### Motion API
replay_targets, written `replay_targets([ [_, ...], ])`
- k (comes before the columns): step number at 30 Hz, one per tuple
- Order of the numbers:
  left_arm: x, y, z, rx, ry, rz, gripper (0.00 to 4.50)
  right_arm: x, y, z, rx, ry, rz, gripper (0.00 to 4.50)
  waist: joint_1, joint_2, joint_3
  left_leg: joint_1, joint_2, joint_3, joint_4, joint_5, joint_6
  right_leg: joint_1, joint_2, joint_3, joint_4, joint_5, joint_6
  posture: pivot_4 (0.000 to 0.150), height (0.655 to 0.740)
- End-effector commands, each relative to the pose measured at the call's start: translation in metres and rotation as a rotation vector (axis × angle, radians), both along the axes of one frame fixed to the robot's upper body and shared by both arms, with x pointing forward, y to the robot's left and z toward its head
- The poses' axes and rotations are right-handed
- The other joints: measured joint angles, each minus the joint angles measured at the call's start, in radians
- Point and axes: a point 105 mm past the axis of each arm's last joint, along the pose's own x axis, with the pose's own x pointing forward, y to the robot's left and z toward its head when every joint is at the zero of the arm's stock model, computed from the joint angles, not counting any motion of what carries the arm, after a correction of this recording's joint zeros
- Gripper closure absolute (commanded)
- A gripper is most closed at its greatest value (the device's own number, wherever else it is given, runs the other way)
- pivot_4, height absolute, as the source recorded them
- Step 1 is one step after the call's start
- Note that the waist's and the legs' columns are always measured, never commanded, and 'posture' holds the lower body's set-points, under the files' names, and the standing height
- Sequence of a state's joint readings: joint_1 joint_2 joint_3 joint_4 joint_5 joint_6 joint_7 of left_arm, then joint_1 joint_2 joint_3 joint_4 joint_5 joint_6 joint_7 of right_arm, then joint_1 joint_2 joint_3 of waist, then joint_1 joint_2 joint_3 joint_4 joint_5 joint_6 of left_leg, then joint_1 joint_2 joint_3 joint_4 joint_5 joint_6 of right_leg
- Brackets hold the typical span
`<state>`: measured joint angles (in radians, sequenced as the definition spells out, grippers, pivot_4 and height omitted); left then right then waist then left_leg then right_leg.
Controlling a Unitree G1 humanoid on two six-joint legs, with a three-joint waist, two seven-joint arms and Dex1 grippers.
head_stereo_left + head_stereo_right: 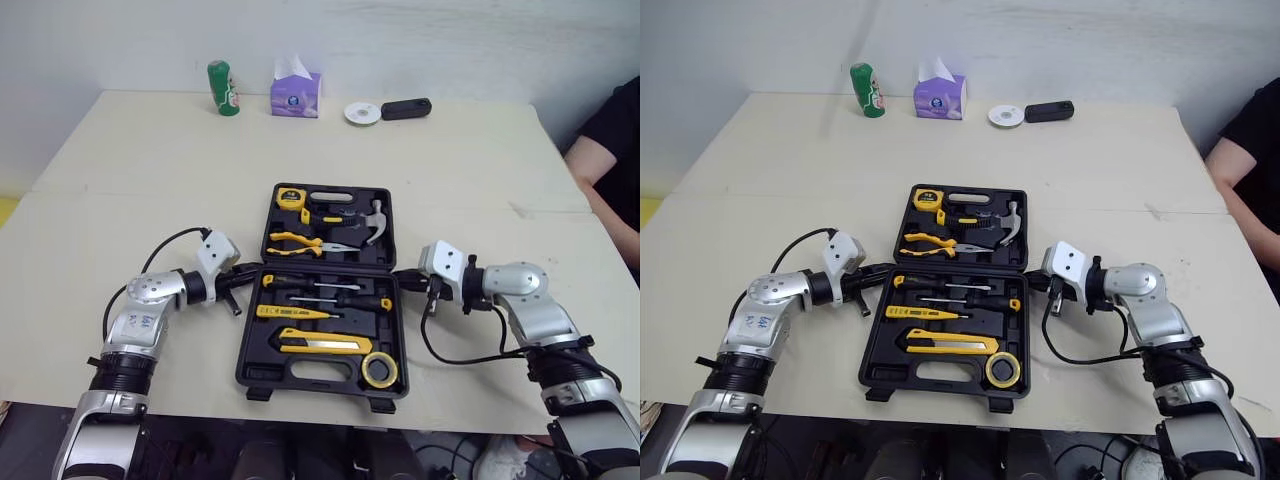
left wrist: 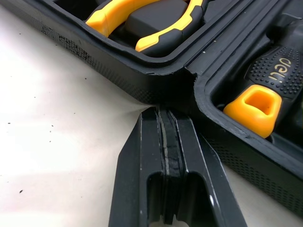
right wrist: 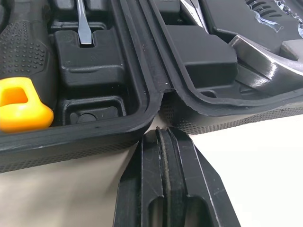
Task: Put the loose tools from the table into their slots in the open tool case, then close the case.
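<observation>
My left gripper and right gripper are both pinched together and empty, with their tips at the hinge ends of the tool case. The tools look seated, I think, so I'd lift the far half evenly from both sides and fold it over.

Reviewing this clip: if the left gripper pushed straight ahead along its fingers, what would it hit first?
The left gripper, shut, would meet the tool case first, at the hinge notch between its two halves. The tips look almost against it; contact is unclear.
</observation>
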<state>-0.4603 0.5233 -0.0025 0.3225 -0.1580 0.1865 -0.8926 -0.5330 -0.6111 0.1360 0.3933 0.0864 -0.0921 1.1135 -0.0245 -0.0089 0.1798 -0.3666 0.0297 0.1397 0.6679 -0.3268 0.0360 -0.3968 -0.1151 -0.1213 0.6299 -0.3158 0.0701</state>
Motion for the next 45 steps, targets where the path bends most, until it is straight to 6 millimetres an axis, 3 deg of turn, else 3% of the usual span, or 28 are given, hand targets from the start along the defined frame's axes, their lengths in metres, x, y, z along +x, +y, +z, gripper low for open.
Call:
replay_targets([
  [1,-0.009,-0.015,-0.02,0.025,0.061,-0.061,4.47,0.002,0.011,0.013,0.015,-0.064,0.048,4.5,0.0,0.0,0.0,0.0,0.0,0.0,0.0,0.0,0.0,0.0,0.0,0.0,0.0,0.0,0.0,0.15,0.74],
  [5,-0.01,-0.004,-0.021,0.038,0.057,-0.03,4.47,-0.002,0.006,0.011,0.018,-0.032,0.032,4.5,0.0,0.0,0.0,0.0,0.0,0.0,0.0,0.0,0.0,0.0,0.0,0.0,0.0,0.0,0.0,0.15,0.74],
  [11,-0.021,0.042,-0.021,0.083,0.074,0.077,4.47,-0.003,-0.033,0.017,-0.016,-0.048,-0.073,4.5,-0.003,0.0,0.0,0.0,0.0,0.0,-0.001,0.0,0.0,0.0,0.0,0.0,0.001,0.0,0.0,0.15,0.74],
  [14,-0.024,0.067,-0.006,0.052,0.025,0.168,3.56,0.004,-0.062,0.028,0.034,-0.077,-0.23,4.5,-0.014,0.001,0.0,0.002,0.001,0.001,-0.001,0.0,0.0,0.0,0.0,0.001,0.0,0.0,0.0,0.15,0.74],
  [15,-0.024,0.071,-0.002,0.065,0.003,0.186,3.12,0.006,-0.068,0.029,0.032,-0.086,-0.267,3.86,-0.015,0.001,0.0,0.002,0.001,0.001,-0.002,0.0,-0.001,0.0,0.0,0.002,0.0,0.0,0.0,0.15,0.74],
  [17,-0.024,0.074,0.0,0.085,-0.018,0.2,2.26,0.007,-0.073,0.03,0.026,-0.097,-0.299,3.14,-0.013,0.001,0.0,0.004,0.001,0.001,-0.003,0.001,-0.002,0.0,0.0,0.002,0.0,0.0,0.0,0.15,0.74],
  [19,-0.018,0.073,0.036,0.023,-0.066,0.231,1.31,0.004,-0.075,0.044,0.173,0.029,-0.371,2.05,-0.01,0.001,0.0,0.004,0.001,0.001,-0.003,0.001,-0.002,0.0,0.0,0.002,0.0,0.0,-0.001,0.15,0.74],
  [22,-0.014,0.063,0.083,-0.13,-0.049,0.232,0.1,0.011,-0.078,0.06,0.142,0.043,-0.512,0.69,-0.003,0.001,0.001,-0.001,0.001,0.0,-0.003,0.001,-0.002,-0.003,0.0,0.002,0.001,0.0,-0.001,0.15,0.74],
  [23,-0.013,0.06,0.092,-0.15,-0.036,0.239,0.0,0.012,-0.075,0.065,0.16,0.059,-0.542,0.08,-0.002,0.001,0.001,-0.005,0.001,0.0,-0.002,0.001,-0.002,-0.008,-0.001,0.002,0.007,0.0,-0.001,0.15,0.74],
  [24,-0.012,0.058,0.098,-0.152,-0.014,0.249,0.0,0.012,-0.071,0.068,0.171,0.089,-0.563,0.03,-0.002,0.001,0.001,-0.006,0.0,0.0,-0.001,0.001,-0.002,-0.009,-0.001,0.002,0.007,0.0,-0.001,0.15,0.74],
  [31,0.004,0.04,0.107,-0.196,0.172,0.317,0.0,0.006,-0.023,0.08,0.204,0.408,-0.577,0.03,-0.003,0.001,0.001,-0.006,0.0,0.002,-0.002,0.002,-0.002,-0.01,0.0,0.003,0.007,0.0,-0.001,0.15,0.74],
  [36,0.018,0.027,0.098,-0.164,0.314,0.346,0.0,0.013,0.003,0.096,0.256,0.566,-0.632,0.03,-0.003,-0.001,0.002,-0.009,0.0,0.005,-0.002,0.004,-0.002,-0.016,0.001,0.007,0.013,0.0,-0.002,0.15,0.74],
  [41,0.029,0.021,0.098,-0.175,0.353,0.383,0.0,0.016,0.003,0.088,0.234,0.599,-0.71,0.03,-0.001,-0.001,0.002,-0.011,-0.001,0.005,-0.002,0.004,-0.003,-0.017,0.001,0.006,0.012,-0.001,-0.002,0.15,0.74],
  [45,0.035,0.016,0.088,-0.137,0.37,0.407,0.0,0.027,0.002,0.082,0.242,0.59,-0.797,0.03,-0.003,-0.001,0.002,-0.011,-0.002,0.006,-0.002,0.004,-0.002,-0.018,0.001,0.007,0.013,0.0,-0.002,0.15,0.74],
])
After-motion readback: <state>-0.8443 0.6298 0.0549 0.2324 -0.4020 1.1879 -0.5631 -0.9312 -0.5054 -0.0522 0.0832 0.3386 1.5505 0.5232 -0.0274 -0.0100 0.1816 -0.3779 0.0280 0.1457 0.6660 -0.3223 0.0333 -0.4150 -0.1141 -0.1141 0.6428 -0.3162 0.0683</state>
